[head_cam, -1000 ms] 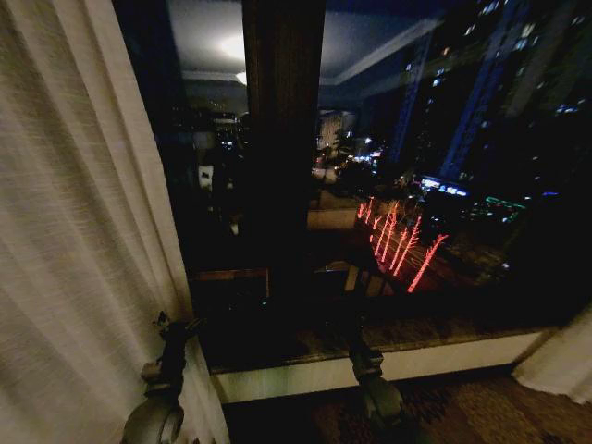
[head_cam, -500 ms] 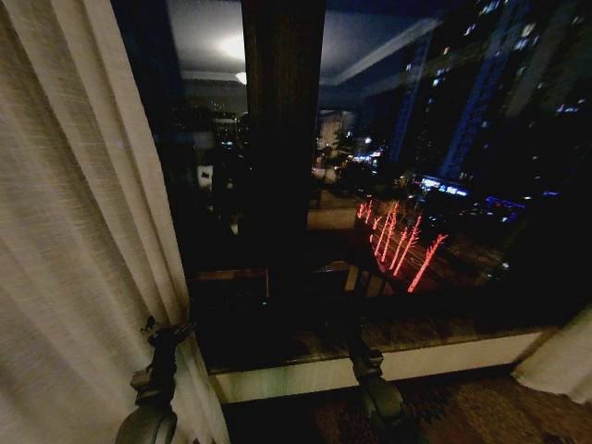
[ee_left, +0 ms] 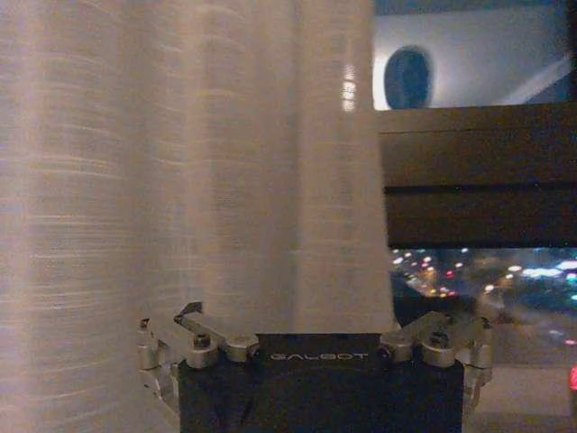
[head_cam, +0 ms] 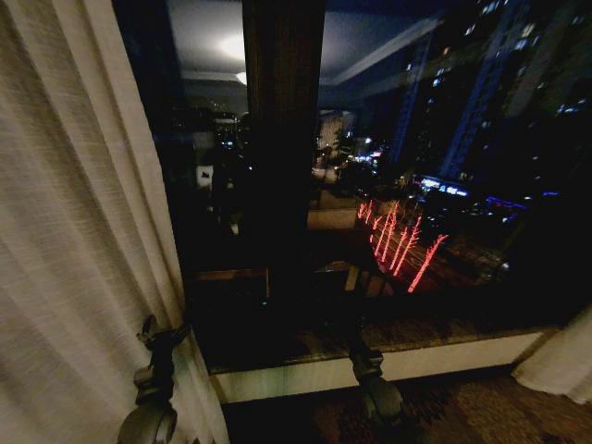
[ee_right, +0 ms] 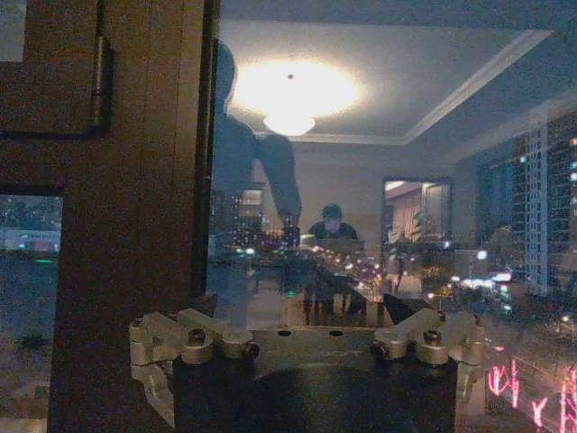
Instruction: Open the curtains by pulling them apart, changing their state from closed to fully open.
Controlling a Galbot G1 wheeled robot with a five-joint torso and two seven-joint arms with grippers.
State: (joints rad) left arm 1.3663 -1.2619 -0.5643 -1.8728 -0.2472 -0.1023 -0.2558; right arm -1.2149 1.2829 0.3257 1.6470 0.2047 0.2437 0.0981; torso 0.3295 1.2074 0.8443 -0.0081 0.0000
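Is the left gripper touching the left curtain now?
Cannot tell. In the head view the left gripper overlaps the curtain's edge; the left wrist view shows its fingertips, but not whether they touch it.

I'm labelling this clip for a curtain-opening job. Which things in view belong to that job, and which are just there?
Part of the job:
- left curtain panel, bunched at the window's left
- right curtain panel, low at the far right
- left gripper, beside the left panel's edge
- right gripper, low before the sill

Just there:
- window glass
- dark wooden mullion
- window sill
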